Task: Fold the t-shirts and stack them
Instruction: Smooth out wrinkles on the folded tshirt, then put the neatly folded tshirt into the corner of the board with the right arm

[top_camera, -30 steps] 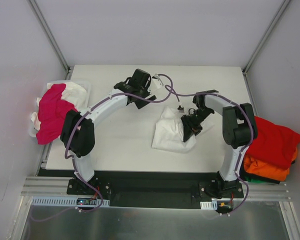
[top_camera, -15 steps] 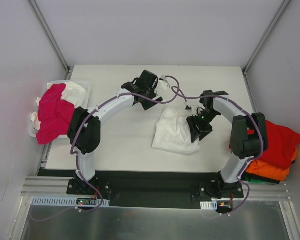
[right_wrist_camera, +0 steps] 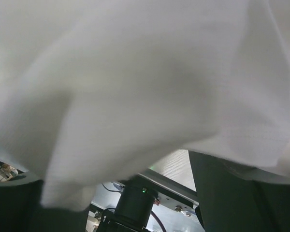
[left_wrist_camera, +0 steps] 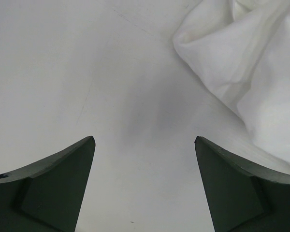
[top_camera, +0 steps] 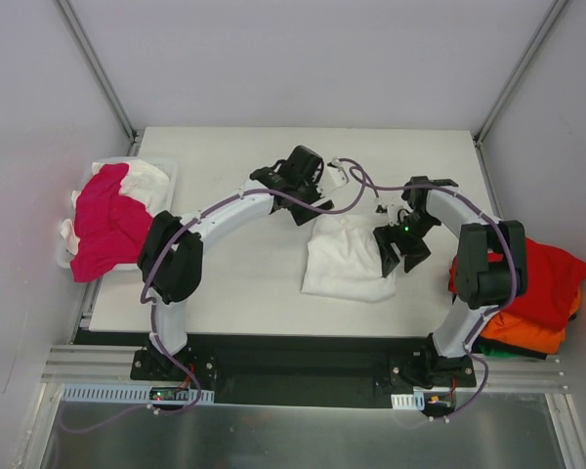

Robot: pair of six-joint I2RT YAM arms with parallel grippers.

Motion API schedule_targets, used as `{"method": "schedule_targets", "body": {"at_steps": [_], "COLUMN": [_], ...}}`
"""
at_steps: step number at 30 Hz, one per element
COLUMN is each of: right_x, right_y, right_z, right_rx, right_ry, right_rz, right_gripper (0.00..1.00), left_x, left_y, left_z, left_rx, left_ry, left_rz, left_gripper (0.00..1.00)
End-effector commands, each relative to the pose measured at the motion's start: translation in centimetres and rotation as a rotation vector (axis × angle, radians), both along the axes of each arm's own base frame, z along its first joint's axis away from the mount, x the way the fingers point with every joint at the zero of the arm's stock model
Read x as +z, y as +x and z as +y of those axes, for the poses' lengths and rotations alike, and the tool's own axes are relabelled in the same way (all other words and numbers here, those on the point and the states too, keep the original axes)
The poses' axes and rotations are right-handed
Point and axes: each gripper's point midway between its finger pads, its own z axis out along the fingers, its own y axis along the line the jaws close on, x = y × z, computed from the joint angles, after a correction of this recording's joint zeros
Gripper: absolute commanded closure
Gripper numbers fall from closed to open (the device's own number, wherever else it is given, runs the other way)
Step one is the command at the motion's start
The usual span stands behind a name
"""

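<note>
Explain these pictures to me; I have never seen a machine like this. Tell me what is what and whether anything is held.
This is a robot with two white jointed arms, the left arm and the right arm, bolted at the near edge of a white table. The wide picture looks down from above. The other two come from a camera on each wrist.

A crumpled white cloth t-shirt lies mid-table. A magenta-pink t-shirt is heaped at the left edge. At the right, a red t-shirt lies on an orange t-shirt.

The left gripper is open over bare table and holds nothing. The right gripper is at the white shirt's right edge, and cloth fills its camera's view, but the gripper is opening and holds nothing.
</note>
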Motion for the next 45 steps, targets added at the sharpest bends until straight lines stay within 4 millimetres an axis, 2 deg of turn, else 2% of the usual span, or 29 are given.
{"method": "schedule_targets", "body": {"at_steps": [1,8,12,16,23,26,30,35,38,45], "right_x": [-0.2,-1.4,-0.6,0.3,2.2,2.2,1.0,0.4,-0.1,-1.2], "right_y": [1.0,2.5,4.2,4.8,6.6,7.3,7.5,8.1,8.4,9.0], "right_z": [-0.4,0.2,1.3,2.5,1.4,0.3,-1.7,-3.2,-3.3,-2.1], "right_rx": [-0.038,-0.111,-0.196,-0.236,-0.344,-0.392,-0.428,-0.454,-0.469,-0.504], "right_ry": [0.000,0.064,0.207,0.325,0.479,0.489,0.411,0.354,0.356,0.444], "right_rz": [-0.001,0.048,0.033,0.003,-0.073,-0.082,-0.089,-0.112,-0.096,-0.020], "right_gripper": [0.24,0.21,0.21,0.20,0.18,0.17,0.16,0.16,0.16,0.15], "left_x": [0.5,-0.7,-1.2,-1.7,-2.5,-2.6,-2.9,-3.4,-3.6,-3.6], "left_y": [-0.2,-1.2,-1.5,-1.6,-2.0,-2.0,-2.3,-2.7,-2.8,-3.1], "left_z": [-1.4,-2.2,-2.5,-2.3,-1.9,-1.9,-1.8,-1.9,-2.0,-2.1], "left_rx": [-0.011,-0.026,-0.025,-0.022,-0.024,-0.021,-0.021,-0.023,-0.027,-0.033], "left_ry": [-0.041,-0.031,-0.034,-0.019,-0.003,-0.005,-0.005,-0.003,0.000,0.002], "left_rz": [0.016,0.044,0.060,0.065,0.078,0.084,0.096,0.110,0.112,0.114], "left_gripper": [0.15,0.15,0.15,0.15,0.15,0.15,0.15,0.15,0.15,0.15]}}
